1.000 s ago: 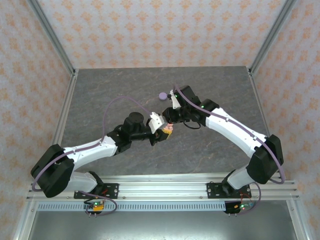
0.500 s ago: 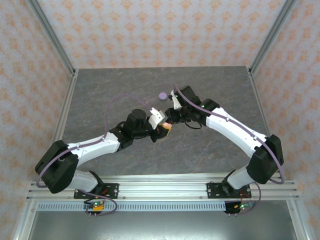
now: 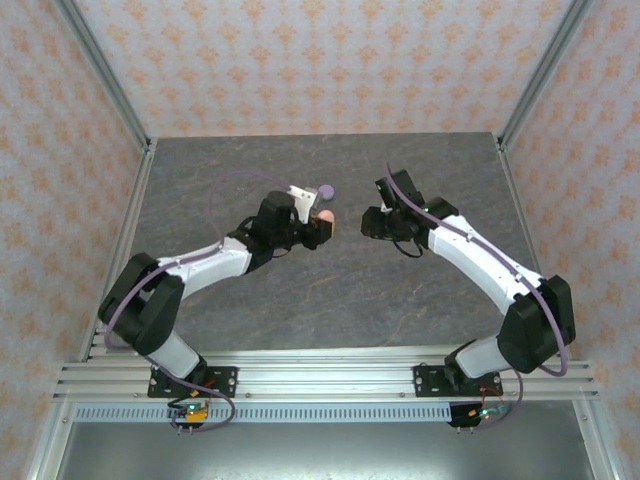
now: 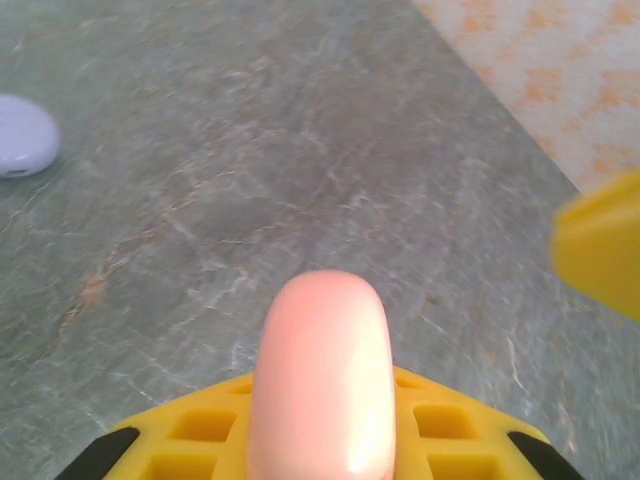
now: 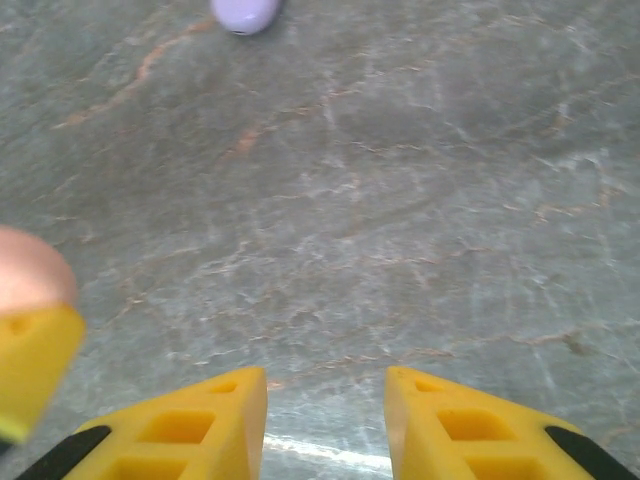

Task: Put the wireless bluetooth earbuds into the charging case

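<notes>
Left jaws on likely pink case (image 4: 320, 385), mid-table (image 3: 230, 160).

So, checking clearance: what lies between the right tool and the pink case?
Just bare tabletop separates right tool from pink case, per right wrist view.

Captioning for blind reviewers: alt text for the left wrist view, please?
A smooth pale pink case, seen close up, is gripped between the yellow fingers above a grey marbled table. A lilac case lies on the table at the far left, and a blurred yellow shape juts in at the right edge.
</notes>
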Controlling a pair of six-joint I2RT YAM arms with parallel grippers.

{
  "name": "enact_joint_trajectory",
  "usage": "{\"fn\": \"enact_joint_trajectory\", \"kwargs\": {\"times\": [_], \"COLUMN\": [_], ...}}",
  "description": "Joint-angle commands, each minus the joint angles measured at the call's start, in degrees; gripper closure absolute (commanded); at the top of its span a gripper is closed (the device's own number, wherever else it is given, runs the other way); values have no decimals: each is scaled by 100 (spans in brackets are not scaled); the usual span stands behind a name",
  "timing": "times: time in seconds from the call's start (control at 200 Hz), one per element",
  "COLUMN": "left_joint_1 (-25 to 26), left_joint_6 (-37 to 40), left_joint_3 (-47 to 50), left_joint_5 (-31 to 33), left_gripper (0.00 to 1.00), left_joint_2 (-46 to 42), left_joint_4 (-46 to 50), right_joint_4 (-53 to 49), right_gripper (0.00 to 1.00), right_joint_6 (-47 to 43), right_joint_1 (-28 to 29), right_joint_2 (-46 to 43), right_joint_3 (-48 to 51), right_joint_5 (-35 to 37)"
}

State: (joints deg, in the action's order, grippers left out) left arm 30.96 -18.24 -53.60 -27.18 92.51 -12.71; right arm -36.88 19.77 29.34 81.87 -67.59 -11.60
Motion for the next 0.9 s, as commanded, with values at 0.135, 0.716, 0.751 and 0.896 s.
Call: {"fn": "enact_joint_trajectory", "kwargs": {"times": [0.135,0.716,0.751,0.896], "left_joint_1": [-271,-407,-407,-430], "left_joint_6": [-1097,-936,-917,-840], "left_joint_3": [-794,-2840,-2888,-3115], "left_joint_5": [-63,-238,-236,-174], "left_gripper": [89,86,85,84], "left_joint_2": [927,2608,2654,2818], "left_joint_4": [808,2810,2848,3057], "right_joint_4": [-2,3,8,15], "right_gripper": [63,62,62,62], "right_joint_6": [200,212,224,216], "right_joint_1": [-244,-245,-245,-245], "right_joint_2": [-338,-117,-115,-82], "right_joint_3": [377,498,495,485], "right_joint_5": [360,284,280,280]}}
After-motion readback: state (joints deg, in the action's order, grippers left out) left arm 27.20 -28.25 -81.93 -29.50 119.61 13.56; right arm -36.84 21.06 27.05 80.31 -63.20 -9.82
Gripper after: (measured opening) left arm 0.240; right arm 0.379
